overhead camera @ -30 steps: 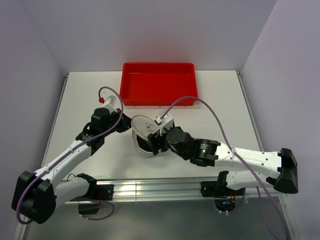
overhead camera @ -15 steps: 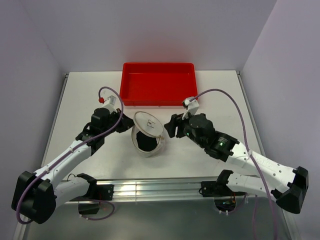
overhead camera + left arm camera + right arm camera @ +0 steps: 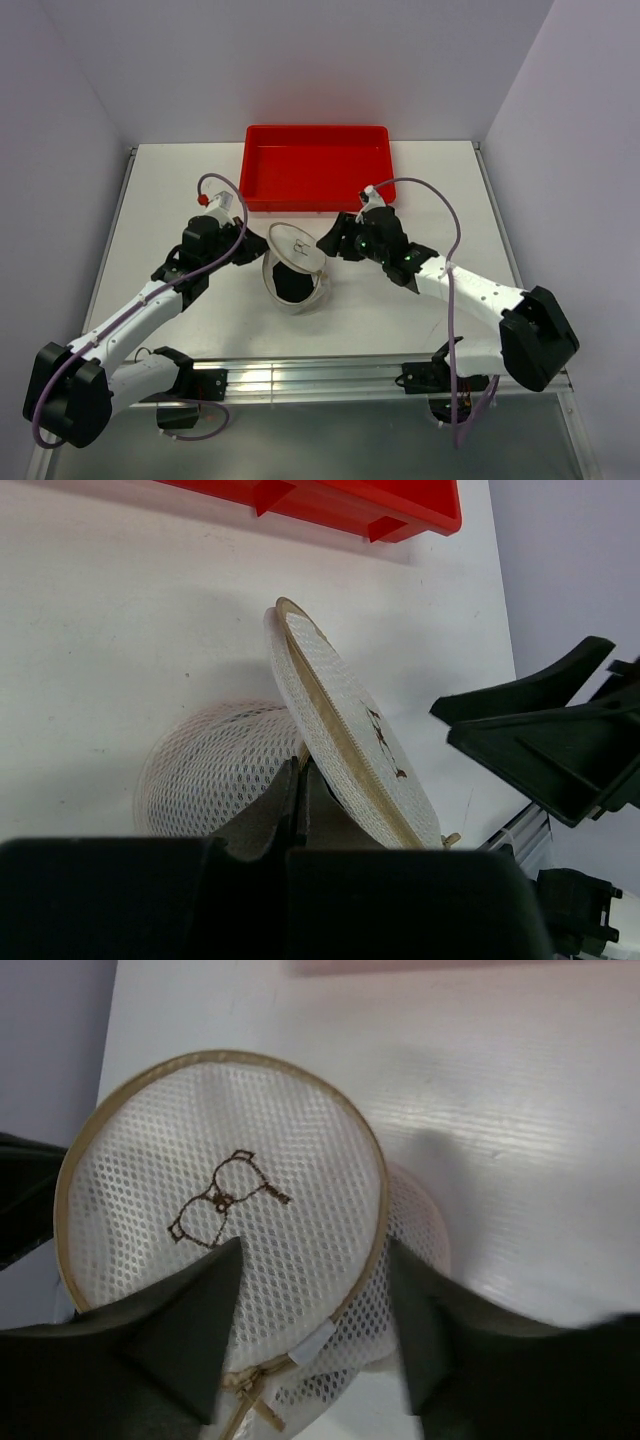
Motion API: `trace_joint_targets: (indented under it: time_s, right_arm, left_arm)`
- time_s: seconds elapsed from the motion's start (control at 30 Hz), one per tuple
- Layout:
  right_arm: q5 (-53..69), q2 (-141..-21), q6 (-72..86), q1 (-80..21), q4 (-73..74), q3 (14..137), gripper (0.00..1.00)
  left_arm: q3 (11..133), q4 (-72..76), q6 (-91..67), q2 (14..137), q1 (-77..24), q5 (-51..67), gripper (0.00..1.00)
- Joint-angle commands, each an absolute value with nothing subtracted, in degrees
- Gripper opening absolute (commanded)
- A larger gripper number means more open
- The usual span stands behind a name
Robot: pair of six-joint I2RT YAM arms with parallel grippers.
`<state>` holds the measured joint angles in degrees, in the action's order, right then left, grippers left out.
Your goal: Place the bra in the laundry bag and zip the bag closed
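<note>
White tabletop (image 3: 150,200) all round, and a red rectangular plastic tray (image 3: 300,203) sat at the far edge, just beyond the action. From the left, the left gripper (image 3: 255,250) was pressed together on the rim of the small round white mesh laundry bag (image 3: 300,300). The right gripper (image 3: 328,243) hung spread at the bag's raised, tilted lid (image 3: 292,247). The bag sat mid-table and its contents couldn't be made out.
</note>
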<state>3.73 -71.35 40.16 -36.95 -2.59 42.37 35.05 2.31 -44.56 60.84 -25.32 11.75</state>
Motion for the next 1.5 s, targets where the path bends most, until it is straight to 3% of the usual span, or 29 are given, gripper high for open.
trace_joint_targets:
  time_s: [0.0, 0.07, 0.1, 0.3, 0.43, 0.77, 1.0, 1.3, 1.47]
  right_arm:
    - [13.4, -72.7, 40.9, -37.6, -13.3, 44.5, 0.58]
    - [11.8, -70.1, 35.4, -38.9, -13.1, 44.6, 0.46]
    - [10.8, -69.4, 33.1, -40.2, -11.9, 45.4, 0.45]
    - [12.3, -67.7, 21.9, -42.8, -7.2, 49.6, 0.61]
    - [10.0, -74.2, 15.4, -47.5, 0.0, 56.2, 0.62]
    - [6.9, -80.7, 13.2, -51.1, 1.5, 61.9, 0.46]
    - [2.9, -80.2, 13.9, -52.6, -1.5, 60.3, 0.01]
    - [4.7, -65.0, 13.1, -53.9, -8.6, 47.9, 0.0]
    - [8.3, -62.6, 11.5, -56.7, -7.5, 45.4, 0.0]
  left_arm:
    - [36.6, 4.0, -42.9, 61.0, -25.5, 12.1, 0.0]
    - [37.6, 4.0, -42.5, 61.6, -25.5, 11.9, 0.0]
    - [37.9, 4.3, -42.5, 62.0, -25.5, 12.0, 0.0]
    - [39.8, 5.6, -42.5, 64.5, -25.5, 14.1, 0.0]
    - [39.8, 5.7, -42.6, 64.4, -25.5, 14.4, 0.0]
    - [39.7, 6.3, -42.9, 64.5, -25.6, 15.1, 0.0]
    - [39.0, 7.0, -43.2, 64.3, -25.6, 15.2, 0.0]
    - [41.3, 9.3, -44.1, 67.1, -25.6, 15.1, 0.0]
    - [44.7, 10.8, -44.2, 70.8, -25.6, 16.8, 0.0]
